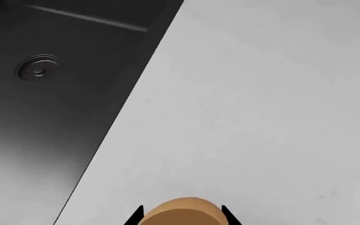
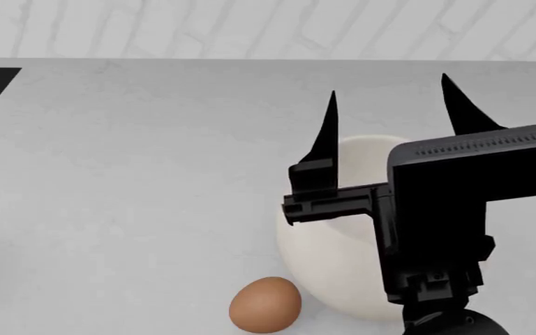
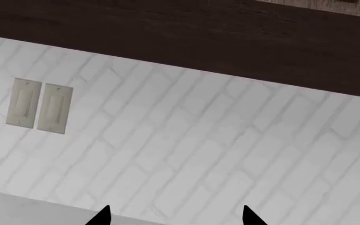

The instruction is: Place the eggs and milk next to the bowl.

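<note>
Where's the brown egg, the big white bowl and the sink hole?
Brown egg (image 2: 265, 305), head view, middle of its shell.
Bowl (image 2: 329, 272), head view, bare lower belly.
Sink drain (image 1: 37, 68), left wrist view, its center.

The right gripper (image 2: 389, 112) was black, its two fingers parted. Behind and beneath it sat the cream-white bowl (image 2: 329, 262). Beside the bowl, below and left of the claw, lay a reddish-brown egg (image 2: 265, 305). The counter (image 2: 137, 174) around them was pale grey. The wall (image 3: 186, 140) ahead of the claw showed white brick with two beige switch plates (image 3: 39, 104). The left gripper (image 1: 183, 216) held a pale tan egg (image 1: 183, 213) near a black sink (image 1: 48, 93).
</note>
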Available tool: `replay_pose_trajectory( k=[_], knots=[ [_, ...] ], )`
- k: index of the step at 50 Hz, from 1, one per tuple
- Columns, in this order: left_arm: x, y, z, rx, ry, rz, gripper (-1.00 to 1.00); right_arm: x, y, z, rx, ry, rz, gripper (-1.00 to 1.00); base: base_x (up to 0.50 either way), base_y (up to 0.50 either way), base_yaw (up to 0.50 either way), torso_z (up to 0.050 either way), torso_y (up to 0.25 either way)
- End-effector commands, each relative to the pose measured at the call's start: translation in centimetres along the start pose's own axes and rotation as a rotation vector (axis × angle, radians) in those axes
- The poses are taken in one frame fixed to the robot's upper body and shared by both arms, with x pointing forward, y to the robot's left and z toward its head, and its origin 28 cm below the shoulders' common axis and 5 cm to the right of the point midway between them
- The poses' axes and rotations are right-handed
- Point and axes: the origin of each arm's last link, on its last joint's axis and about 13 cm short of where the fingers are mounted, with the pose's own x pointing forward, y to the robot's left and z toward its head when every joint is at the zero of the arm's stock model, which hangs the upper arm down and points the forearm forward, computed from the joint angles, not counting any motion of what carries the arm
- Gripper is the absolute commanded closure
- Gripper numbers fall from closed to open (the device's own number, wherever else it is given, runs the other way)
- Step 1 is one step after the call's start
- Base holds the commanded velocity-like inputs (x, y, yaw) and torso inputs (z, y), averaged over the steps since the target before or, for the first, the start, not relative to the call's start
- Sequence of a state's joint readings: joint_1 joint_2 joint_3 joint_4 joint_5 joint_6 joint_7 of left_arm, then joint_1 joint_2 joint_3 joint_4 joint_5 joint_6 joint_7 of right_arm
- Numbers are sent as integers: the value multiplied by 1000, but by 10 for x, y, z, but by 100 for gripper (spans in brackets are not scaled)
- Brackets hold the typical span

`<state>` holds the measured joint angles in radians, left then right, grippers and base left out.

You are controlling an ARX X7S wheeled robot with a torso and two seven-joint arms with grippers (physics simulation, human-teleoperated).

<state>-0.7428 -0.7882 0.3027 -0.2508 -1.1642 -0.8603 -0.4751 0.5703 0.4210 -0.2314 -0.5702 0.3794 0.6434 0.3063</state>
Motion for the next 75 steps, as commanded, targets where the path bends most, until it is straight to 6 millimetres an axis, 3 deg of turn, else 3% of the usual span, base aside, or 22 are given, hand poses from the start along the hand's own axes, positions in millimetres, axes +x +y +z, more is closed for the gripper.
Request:
replay_pose_trajectory(
  k=[1, 15, 26, 43, 59, 68, 75],
  knots=[
    [-16, -7, 10, 74, -29, -137, 100, -3, -2, 1, 5, -6, -7, -100, 0, 0, 0, 0, 0],
    [-32, -23, 29, 250, -115, -286, 100, -5, -3, 3, 9, -11, -12, -100, 0, 0, 0, 0, 0],
    [-32, -34, 41, 423, -157, -425, 100, -5, -2, 5, 8, -16, -10, -100, 0, 0, 0, 0, 0],
    [-18, -64, 69, 747, -176, -625, 100, -9, -4, 7, 5, -17, -20, -100, 0, 0, 0, 0, 0],
    [-7, -80, 87, 909, -176, -738, 100, -13, -5, 8, 3, -17, -29, -100, 0, 0, 0, 0, 0],
    [7, -100, 105, 999, -172, -816, 100, -16, -7, 8, -1, -17, -40, -100, 0, 0, 0, 0, 0],
    [18, -114, 107, 1089, -205, -918, 100, -15, -8, 8, -5, -14, -43, -100, 0, 0, 0, 0, 0]
  ],
)
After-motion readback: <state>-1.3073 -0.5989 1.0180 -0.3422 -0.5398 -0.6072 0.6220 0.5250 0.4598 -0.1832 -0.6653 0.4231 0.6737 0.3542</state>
